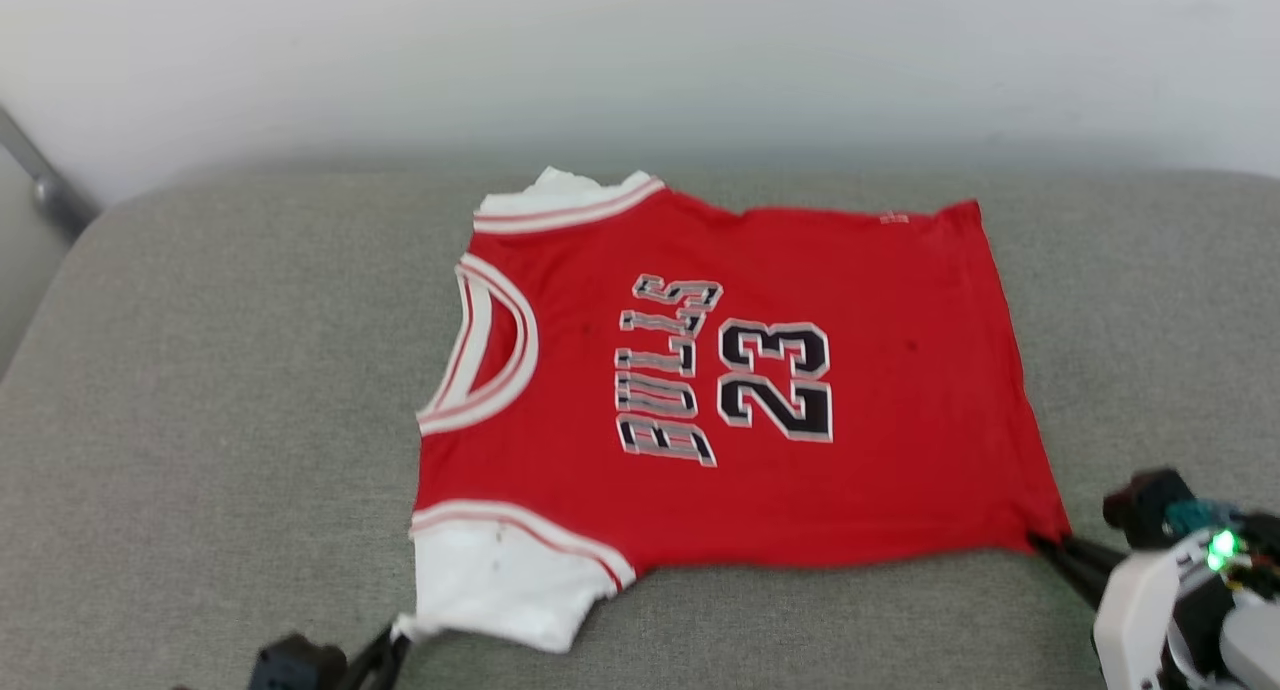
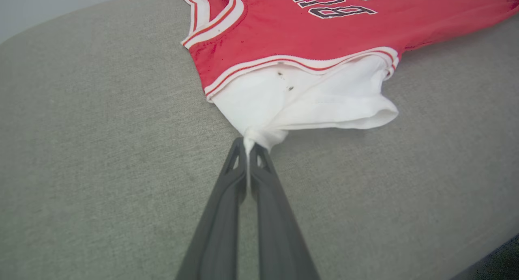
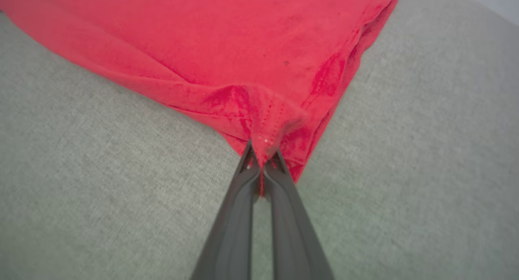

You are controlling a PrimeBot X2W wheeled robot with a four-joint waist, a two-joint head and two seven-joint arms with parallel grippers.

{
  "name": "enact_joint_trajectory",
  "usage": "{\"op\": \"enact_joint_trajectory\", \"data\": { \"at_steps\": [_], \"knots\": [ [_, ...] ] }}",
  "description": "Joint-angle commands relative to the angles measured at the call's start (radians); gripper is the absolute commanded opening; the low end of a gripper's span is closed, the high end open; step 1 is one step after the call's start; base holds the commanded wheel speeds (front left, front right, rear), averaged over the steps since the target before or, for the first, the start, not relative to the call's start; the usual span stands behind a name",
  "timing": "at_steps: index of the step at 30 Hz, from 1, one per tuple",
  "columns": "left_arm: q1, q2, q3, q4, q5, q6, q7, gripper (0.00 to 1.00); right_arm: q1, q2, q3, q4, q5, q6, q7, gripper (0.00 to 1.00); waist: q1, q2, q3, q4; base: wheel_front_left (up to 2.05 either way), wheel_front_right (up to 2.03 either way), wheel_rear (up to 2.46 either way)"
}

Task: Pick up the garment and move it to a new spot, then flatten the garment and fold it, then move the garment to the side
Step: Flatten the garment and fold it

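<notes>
Head view shows the garment (image 1: 740, 390) lying print-side up on the grey cushion (image 1: 200, 420). Its long axis runs side to side, with the collar (image 1: 480, 350) toward the robot's left and the hem toward its right. The left gripper (image 2: 247, 144) is closed tight on the outer tip of the near white sleeve (image 2: 308, 101), which bunches into a small knot of cloth at the fingertips. The right gripper (image 3: 261, 156) is clamped on the near hem corner (image 3: 279, 121), where the red fabric puckers and lifts slightly off the cushion. Both grip points sit on the edge nearest the robot, well apart, one at each end of the long axis. The body of the garment extends away from both tools toward the wall (image 1: 640, 60). Neither arm is the nearer one, since each already holds its own corner. The red panel looks largely flat, but the far sleeve (image 1: 560, 200) appears partly tucked. The work therefore probably stands between flattening and folding. A fold from this hold would carry the near edge over toward the far edge, along a crease parallel to the long axis. Both arms should travel together, as unequal travel would likely skew the crease.
</notes>
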Motion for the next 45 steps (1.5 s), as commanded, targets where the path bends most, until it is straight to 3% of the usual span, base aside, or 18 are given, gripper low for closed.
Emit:
{"op": "enact_joint_trajectory", "data": {
  "at_steps": [1, 11, 21, 27, 34, 45],
  "knots": [
    [0.040, -0.006, -0.010, -0.014, -0.014, 0.009, 0.002, 0.00, 0.050, -0.019, -0.007, -0.018, 0.015, -0.001, 0.006, 0.00, 0.0002, 0.0000, -0.036, 0.004, 0.00, 0.00, 0.00],
    [0.229, 0.016, -0.071, -0.059, -0.066, 0.042, 0.021, 0.00, 0.283, -0.083, -0.103, -0.115, 0.041, -0.001, 0.039, 0.00, 0.0002, 0.0000, -0.112, 0.003, 0.00, 0.00, 0.00],
    [0.209, 0.033, -0.087, -0.072, -0.051, 0.033, 0.048, 0.00, 0.398, -0.074, -0.222, -0.169, 0.007, -0.001, 0.098, 0.00, 0.0002, 0.0000, -0.115, 0.007, 0.00, 0.00, 0.00],
    [0.101, 0.033, -0.081, -0.059, -0.002, -0.001, 0.064, 0.00, 0.407, -0.051, -0.324, -0.209, -0.042, -0.001, 0.118, 0.00, 0.0002, 0.0000, -0.109, 0.008, 0.00, 0.00, 0.00],
    [-0.082, 0.018, -0.077, -0.023, 0.063, -0.072, 0.107, 0.00, 0.371, -0.037, -0.427, -0.274, -0.096, -0.001, 0.173, 0.00, 0.0002, 0.0000, -0.088, -0.012, 0.00, 0.00, 0.00],
    [-0.356, -0.029, -0.056, 0.132, 0.124, -0.173, 0.140, 0.00, 0.275, 0.013, -0.491, -0.321, -0.131, -0.001, 0.259, 0.00, 0.0002, 0.0000, 0.032, -0.072, 0.00, 0.00, 0.00]
  ]
}}
